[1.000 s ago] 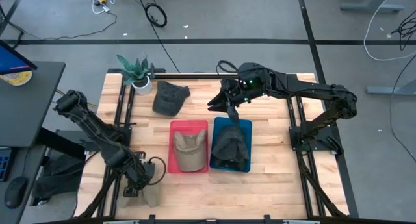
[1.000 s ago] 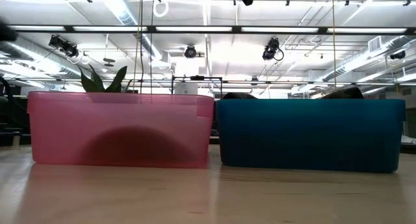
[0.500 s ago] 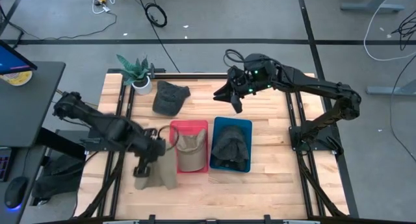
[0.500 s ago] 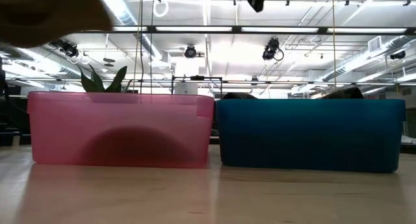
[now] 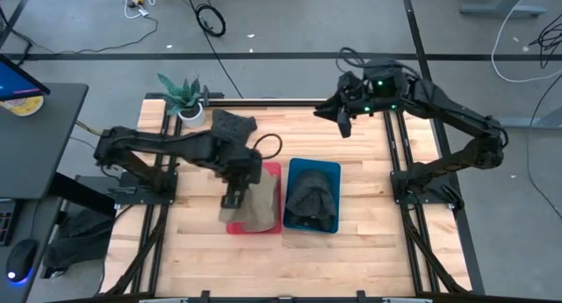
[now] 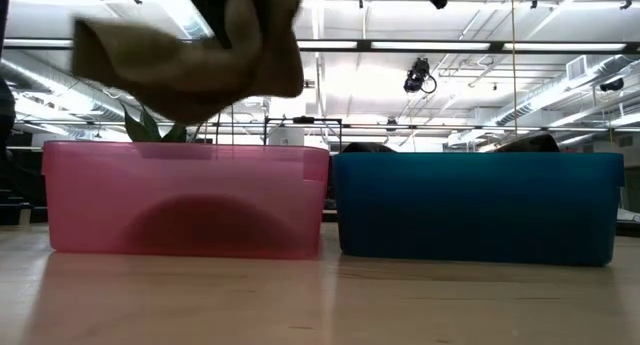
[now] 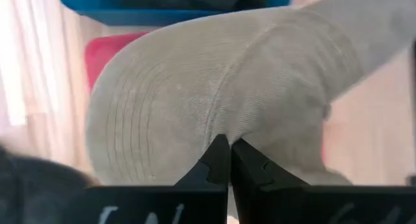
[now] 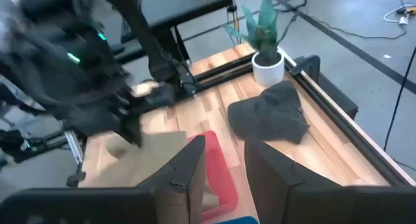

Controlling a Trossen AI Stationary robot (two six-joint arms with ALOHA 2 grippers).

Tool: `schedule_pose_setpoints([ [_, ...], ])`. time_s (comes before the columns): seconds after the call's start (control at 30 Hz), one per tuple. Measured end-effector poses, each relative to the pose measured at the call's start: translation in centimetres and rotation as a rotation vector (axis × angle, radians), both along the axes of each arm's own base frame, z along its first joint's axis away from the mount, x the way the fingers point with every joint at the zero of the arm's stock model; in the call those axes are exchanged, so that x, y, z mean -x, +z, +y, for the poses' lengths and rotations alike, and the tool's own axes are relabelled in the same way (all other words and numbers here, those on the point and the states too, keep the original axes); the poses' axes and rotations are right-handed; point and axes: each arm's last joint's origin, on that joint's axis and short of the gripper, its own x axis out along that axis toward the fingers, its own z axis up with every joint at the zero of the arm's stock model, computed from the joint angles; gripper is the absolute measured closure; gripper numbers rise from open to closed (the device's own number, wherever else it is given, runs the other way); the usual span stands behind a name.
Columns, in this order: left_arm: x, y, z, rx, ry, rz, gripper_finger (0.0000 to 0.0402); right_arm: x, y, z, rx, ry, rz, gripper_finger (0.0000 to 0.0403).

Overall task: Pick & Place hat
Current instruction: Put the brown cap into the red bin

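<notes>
A tan hat (image 5: 258, 208) hangs from my left gripper (image 5: 235, 198) over the pink bin (image 5: 272, 170). In the low view the tan hat (image 6: 195, 50) is clear above the pink bin's wall (image 6: 185, 200). The blue bin (image 5: 317, 166) beside it holds a dark hat (image 5: 309, 198). A dark grey hat (image 5: 230, 129) lies flat on the table near the far edge. My right gripper (image 5: 342, 120) is open, high above the far side of the table, right of the grey hat (image 8: 270, 113). My left gripper (image 7: 227, 147) pinches the tan hat between its two fingers, on a ridge of cloth where the stitched brim meets the crown (image 7: 221, 120). The hat is lifted clear and droops below the fingers above the pink bin.
A potted plant (image 5: 184, 98) stands at the table's far left corner, close to the grey hat. The two bins sit side by side at the table's middle. Bare wood (image 5: 369, 241) lies right of the blue bin and along the near edge.
My left arm has swung from the table's near left corner toward the right and the far edge, carrying the tan hat up and over the pink bin. My right gripper has drawn away from the blue bin, up and toward the far right.
</notes>
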Motion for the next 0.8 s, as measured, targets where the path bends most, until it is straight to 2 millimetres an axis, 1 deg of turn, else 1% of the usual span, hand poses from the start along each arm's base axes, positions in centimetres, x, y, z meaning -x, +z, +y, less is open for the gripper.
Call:
schedule_pose_setpoints([
  [0.1,-1.0,-0.9,1.0,-0.024,-0.009,0.013,0.0400,0.7,0.4,0.1,-0.007,-0.013,-0.015,0.0292],
  [0.17,-1.8,-1.3,1.7,-0.023,0.002,-0.009,0.0400,1.0,0.6,0.1,-0.013,-0.019,-0.023,0.0292],
  [0.3,-3.3,-2.1,2.8,0.004,0.003,-0.053,0.0400,1.1,0.6,0.2,-0.014,-0.019,-0.025,0.0292],
  [0.37,-3.7,-2.6,3.1,0.024,0.008,-0.041,0.0400,1.1,0.6,0.2,-0.016,-0.020,-0.025,0.0292],
  [0.53,-3.8,-3.9,3.1,0.062,0.009,0.058,0.0400,1.1,0.6,0.1,-0.018,-0.020,-0.025,0.0292],
  [0.67,-3.4,-4.1,2.6,0.058,-0.035,0.104,0.0400,1.1,0.6,0.1,-0.018,-0.020,-0.025,0.0292],
  [0.8,-3.4,-4.1,2.6,0.055,-0.050,0.104,0.0400,1.1,0.6,0.1,-0.016,-0.019,-0.025,0.0292],
])
